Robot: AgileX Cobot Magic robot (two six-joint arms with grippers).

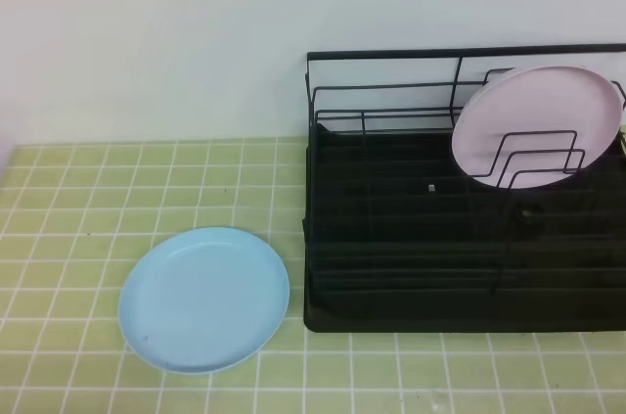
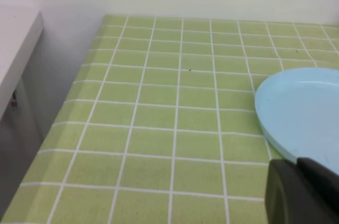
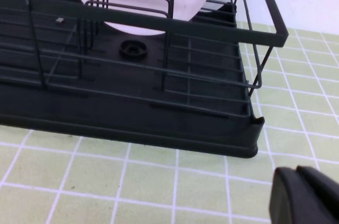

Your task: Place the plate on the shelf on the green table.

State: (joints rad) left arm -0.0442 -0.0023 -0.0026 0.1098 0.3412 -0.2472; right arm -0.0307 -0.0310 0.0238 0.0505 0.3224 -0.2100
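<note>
Main risk is judged to be the flat, thin-rimmed plate [image 1: 204, 299] being pushed across the smooth tiled bench [image 1: 88, 189] rather than lifted, since little edge is offered to a claw; a collision with the pink plate [image 1: 536, 125] already stood in the shelf [image 1: 391, 238] is also possible. The plate is seen lying flat, left of and just beside the shelf, untouched. Both the left claw [image 2: 302, 192] and right claw [image 3: 307, 197] are closed and empty; a plain white wall [image 1: 147, 32] is noted behind the bench.

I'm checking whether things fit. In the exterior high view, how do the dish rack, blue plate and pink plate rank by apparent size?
1. dish rack, clearly largest.
2. and 3. blue plate and pink plate: they look alike; the pink one stands tilted and farther back, so no ranking.
</note>
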